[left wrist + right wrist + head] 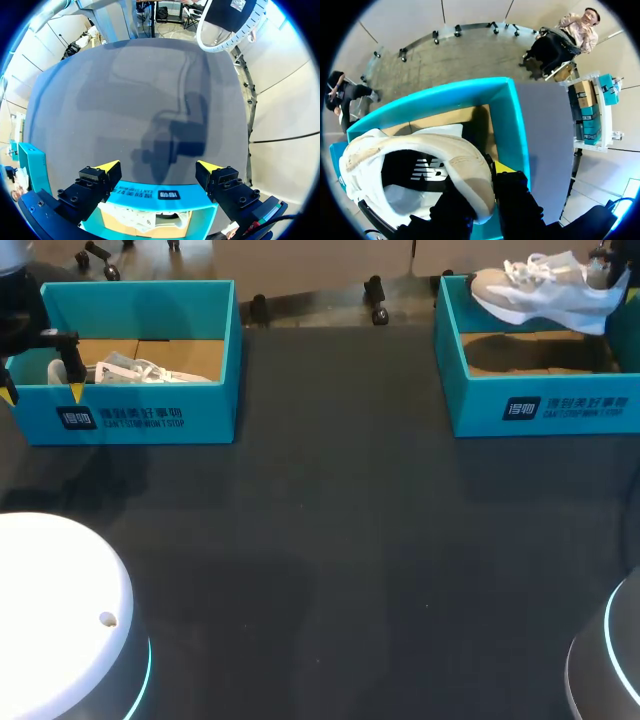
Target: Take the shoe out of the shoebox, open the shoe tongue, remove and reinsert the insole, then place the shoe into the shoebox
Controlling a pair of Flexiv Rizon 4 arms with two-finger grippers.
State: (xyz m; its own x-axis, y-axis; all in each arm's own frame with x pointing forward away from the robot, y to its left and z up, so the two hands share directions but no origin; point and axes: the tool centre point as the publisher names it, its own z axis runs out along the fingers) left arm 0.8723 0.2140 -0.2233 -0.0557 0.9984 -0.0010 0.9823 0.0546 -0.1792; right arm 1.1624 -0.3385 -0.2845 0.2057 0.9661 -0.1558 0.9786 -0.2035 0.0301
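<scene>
The white-and-beige mesh sneaker hangs over the open teal cardboard shoebox. The right gripper is clamped on its heel collar, one finger outside and one apparently inside. Expect a light shoe with a soft, flexing upper. The padded heel is the firmer hold, though the toe may swing. The inner fingertip and the tongue are hidden. The left gripper, fingers apart, holds nothing. Beneath it are a second teal shoebox and a partly cut-off white shoe.
</scene>
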